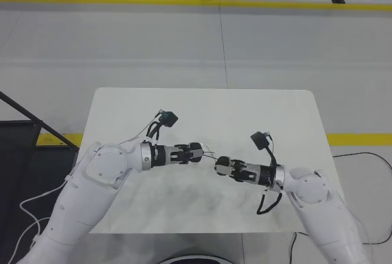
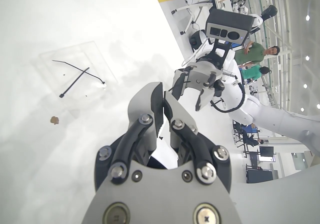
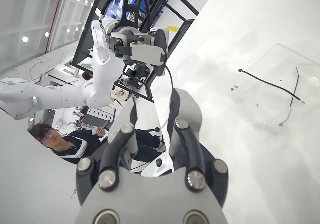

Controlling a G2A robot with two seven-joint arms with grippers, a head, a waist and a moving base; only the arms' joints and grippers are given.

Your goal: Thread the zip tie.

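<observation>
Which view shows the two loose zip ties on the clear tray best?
Left wrist view: both zip ties lie crossed on the clear tray, heads and tails plain. Right wrist view shows the crossing too, less plainly. In the top view they show only partly, as thin lines by the left fingertips.

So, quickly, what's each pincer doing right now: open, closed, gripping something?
Left pincer: closed on a thin black plastic zip tie.
Right pincer: open, its jaws spread apart.

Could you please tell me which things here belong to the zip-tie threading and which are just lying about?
Job: tie held in the shut left tool; open right tool facing it.
Lying about: two crossed ties on a clear tray; brown scrap.
</observation>
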